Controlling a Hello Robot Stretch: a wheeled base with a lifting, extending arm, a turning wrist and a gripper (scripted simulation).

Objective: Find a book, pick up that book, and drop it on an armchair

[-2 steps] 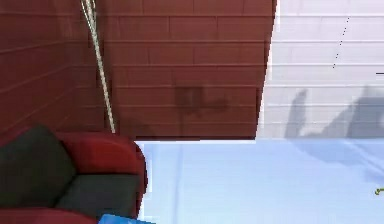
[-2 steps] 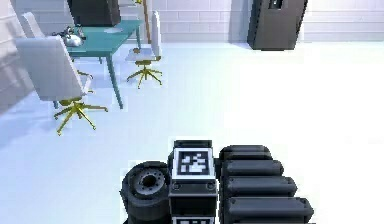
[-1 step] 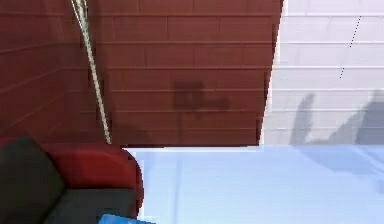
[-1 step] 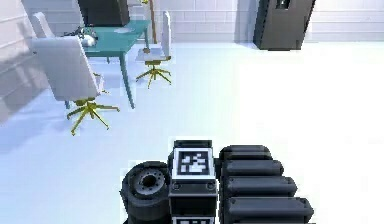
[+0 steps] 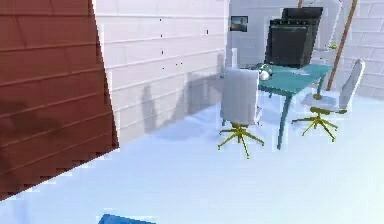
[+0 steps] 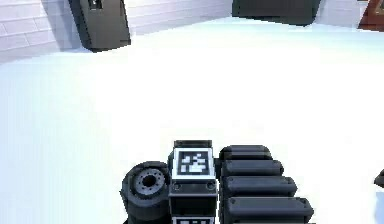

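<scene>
We judge this the search step: where the book lies we cannot tell, so we do best to roll slowly toward the teal desk and scan its top, steering clear of the 2 white chairs; the flat blue patch at the forward view's bottom edge is part of our own body. The claw sits low in the arm side view beside a marker square; we cannot tell how wide it stands or whether it holds anything
</scene>
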